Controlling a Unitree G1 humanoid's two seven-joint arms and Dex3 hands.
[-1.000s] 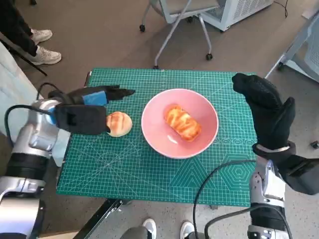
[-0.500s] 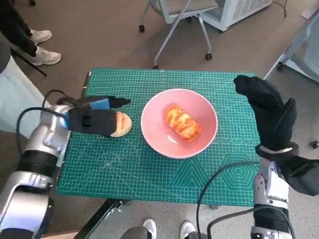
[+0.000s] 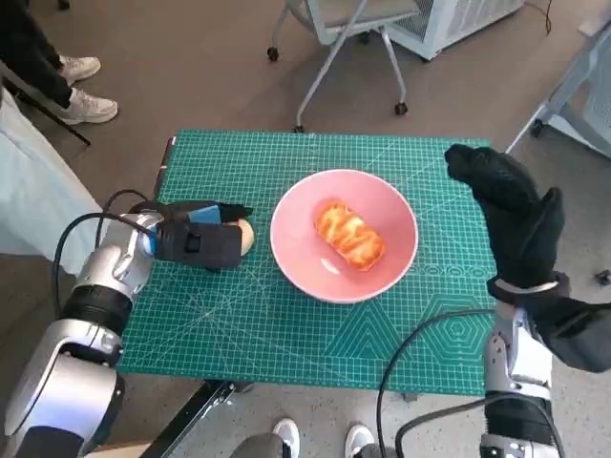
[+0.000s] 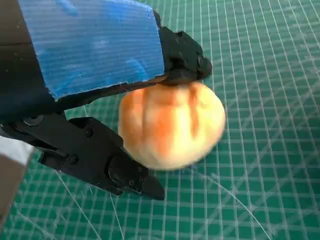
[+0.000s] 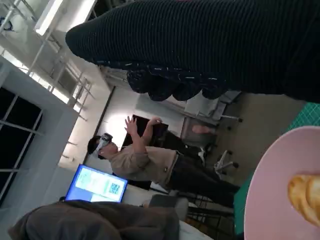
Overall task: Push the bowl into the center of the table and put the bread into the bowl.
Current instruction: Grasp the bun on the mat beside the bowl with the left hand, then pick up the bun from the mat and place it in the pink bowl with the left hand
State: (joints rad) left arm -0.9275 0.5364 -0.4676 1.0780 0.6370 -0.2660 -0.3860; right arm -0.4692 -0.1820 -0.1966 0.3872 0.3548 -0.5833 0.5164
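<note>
The left hand [image 3: 198,244] grasps the bun [image 4: 171,125] on the table's [image 3: 286,324] green mat, just left of the pink bowl [image 3: 345,235], which holds a pastry [image 3: 349,235]. The right hand [image 3: 511,218] hangs empty, fingers spread, beside the bowl. Chair [image 3: 336,29] beyond
</note>
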